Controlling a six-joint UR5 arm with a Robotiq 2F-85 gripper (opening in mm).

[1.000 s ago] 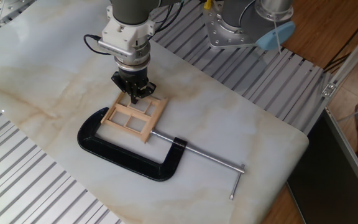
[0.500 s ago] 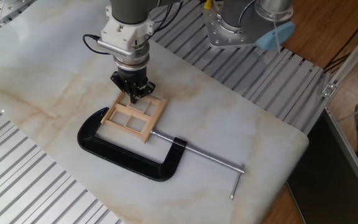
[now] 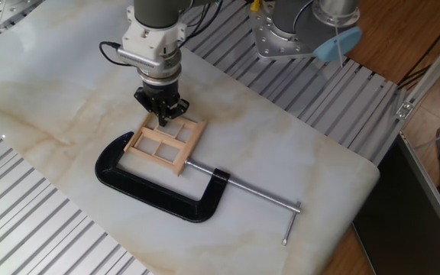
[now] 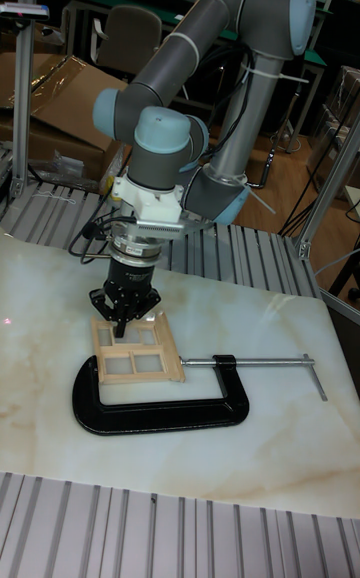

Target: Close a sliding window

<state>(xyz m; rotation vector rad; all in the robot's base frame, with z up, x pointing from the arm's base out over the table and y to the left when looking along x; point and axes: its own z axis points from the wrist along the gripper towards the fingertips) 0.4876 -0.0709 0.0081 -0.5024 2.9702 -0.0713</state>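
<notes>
The sliding window [image 3: 165,143] lies flat on the marble bench [image 3: 296,160] a little left of the frame's centre, held in the mouth of a black clamp [image 3: 155,191] whose long steel screw [image 3: 243,189] runs off toward the lower right. In the tall fixed view the window [image 4: 135,343] sits just above the clamp's [image 4: 150,413] curved back, at mid-height of the frame.

The gripper [image 3: 161,112] stands upright over the window's upper edge, its tips down inside the upper opening of the frame. In the tall fixed view the gripper [image 4: 122,323] comes down on the window's upper left part. The jaws look drawn close together, perhaps pinching a bar, but the pictures are too small to say whether they grip the wood or only press against it, so I cannot tell their state.

As for progress, the arm seems to be at the sash, so the approach looks done. Whether the sash has slid fully home cannot be read here; by my judgement the closing slide itself is under way or yet to finish
</notes>
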